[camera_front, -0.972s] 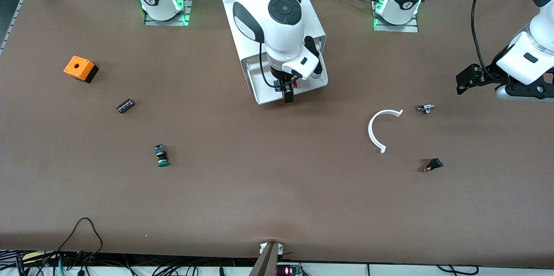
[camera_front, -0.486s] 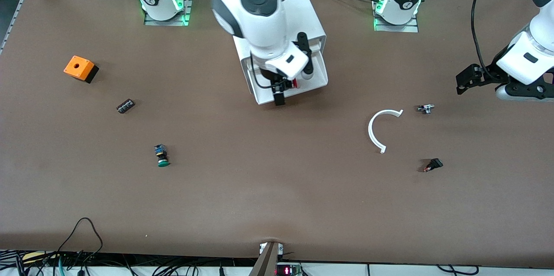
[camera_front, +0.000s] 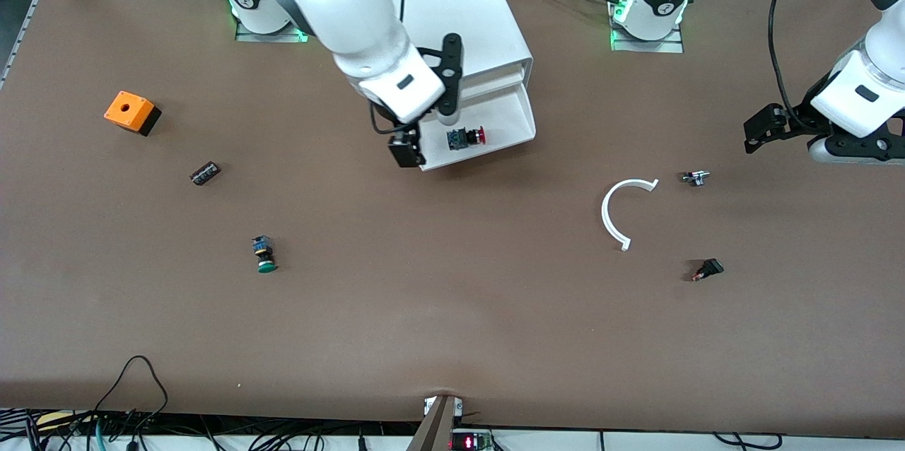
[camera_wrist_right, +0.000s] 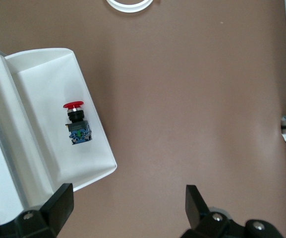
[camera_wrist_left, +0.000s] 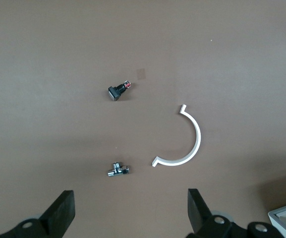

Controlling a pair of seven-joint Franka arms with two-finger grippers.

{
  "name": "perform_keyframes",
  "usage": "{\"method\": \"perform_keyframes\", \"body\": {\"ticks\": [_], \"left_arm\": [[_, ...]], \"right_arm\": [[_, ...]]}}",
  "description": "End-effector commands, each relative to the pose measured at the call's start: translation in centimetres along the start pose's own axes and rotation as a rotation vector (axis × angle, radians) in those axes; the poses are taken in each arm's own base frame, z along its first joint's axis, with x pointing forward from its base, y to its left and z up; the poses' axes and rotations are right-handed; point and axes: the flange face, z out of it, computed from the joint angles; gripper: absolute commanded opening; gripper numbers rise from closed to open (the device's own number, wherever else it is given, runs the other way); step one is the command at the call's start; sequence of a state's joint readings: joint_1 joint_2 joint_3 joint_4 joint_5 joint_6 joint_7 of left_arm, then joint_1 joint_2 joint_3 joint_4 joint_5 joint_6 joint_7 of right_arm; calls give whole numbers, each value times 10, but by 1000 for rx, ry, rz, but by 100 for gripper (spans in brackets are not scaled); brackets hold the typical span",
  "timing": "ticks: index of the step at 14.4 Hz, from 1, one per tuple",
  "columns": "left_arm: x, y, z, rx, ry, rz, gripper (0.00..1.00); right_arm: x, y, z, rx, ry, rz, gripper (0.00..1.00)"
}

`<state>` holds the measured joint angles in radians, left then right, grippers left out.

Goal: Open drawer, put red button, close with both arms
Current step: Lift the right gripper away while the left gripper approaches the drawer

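The red button [camera_front: 466, 137] lies on its side in the pulled-out white drawer [camera_front: 503, 119], red cap toward the left arm's end. In the right wrist view the red button [camera_wrist_right: 76, 122] rests alone in the drawer [camera_wrist_right: 43, 94]. My right gripper [camera_front: 406, 148] hangs open over the drawer's corner at the right arm's end, apart from the button. Its fingers [camera_wrist_right: 128, 198] hold nothing. Over the left arm's end of the table, my left gripper [camera_front: 760, 129] waits open and empty [camera_wrist_left: 130, 203].
The white cabinet [camera_front: 459, 6] stands above its drawer. An orange box [camera_front: 129, 112], a black part [camera_front: 205, 173] and a green button [camera_front: 264, 255] lie toward the right arm's end. A white half ring [camera_front: 622, 211], a metal fitting [camera_front: 695, 177] and a black switch [camera_front: 707, 269] lie toward the left arm's end.
My right gripper has risen from the drawer and swung toward the right arm's end, uncovering the red button, which stays in the drawer. The left arm has not moved.
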<state>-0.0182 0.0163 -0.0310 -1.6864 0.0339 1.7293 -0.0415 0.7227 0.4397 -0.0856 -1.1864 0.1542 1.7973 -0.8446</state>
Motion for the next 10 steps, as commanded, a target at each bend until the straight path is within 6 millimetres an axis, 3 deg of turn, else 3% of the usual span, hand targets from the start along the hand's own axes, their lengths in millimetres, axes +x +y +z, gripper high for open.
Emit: {"method": "perform_keyframes", "body": {"ticks": [1, 4, 7, 10], "left_arm": [[-13, 13, 4, -20, -112, -55, 100], [-8, 35, 30, -10, -181, -105, 100], [15, 81, 77, -91, -274, -64, 100], [29, 132, 129, -115, -331, -42, 100]], "right_arm": [[-21, 7, -43, 1, 33, 162, 100], [-45, 26, -57, -16, 42, 402, 100], [-70, 44, -58, -30, 32, 629, 100], [-151, 84, -48, -10, 5, 810, 100]]}}
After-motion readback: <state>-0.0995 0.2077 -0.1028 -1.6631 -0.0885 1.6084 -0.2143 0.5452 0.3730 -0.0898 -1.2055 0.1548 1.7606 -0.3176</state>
